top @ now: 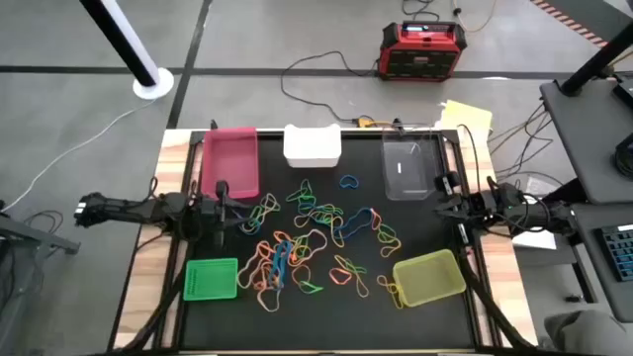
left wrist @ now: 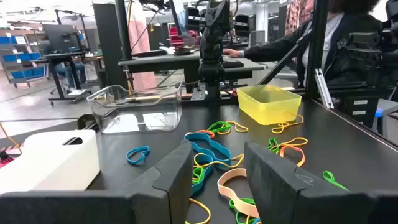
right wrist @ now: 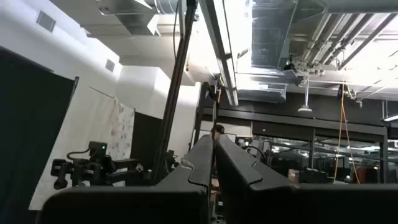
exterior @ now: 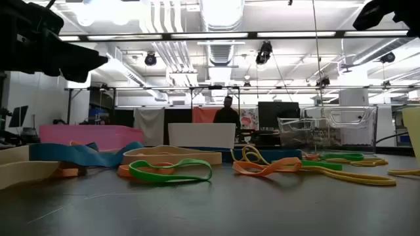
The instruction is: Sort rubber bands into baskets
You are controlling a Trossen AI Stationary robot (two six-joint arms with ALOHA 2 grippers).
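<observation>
Many coloured rubber bands (top: 307,242) lie loose on the middle of the black mat; the low view shows a green one (exterior: 172,170) and orange ones flat on it. Around them stand the pink basket (top: 229,163), white basket (top: 313,146), clear basket (top: 407,168), green basket (top: 212,279) and yellow basket (top: 429,277). My left gripper (left wrist: 217,171) hovers open at the table's left side, between the pink and green baskets, pointing toward the pile with nothing between its fingers. My right gripper (right wrist: 214,158) is shut at the table's right edge (top: 445,205), tipped upward and holding nothing.
A red-and-black box (top: 420,49) and cables lie on the floor beyond the far edge. A person (exterior: 226,113) stands in the room behind the table. Bare mat shows along the near edge between the green and yellow baskets.
</observation>
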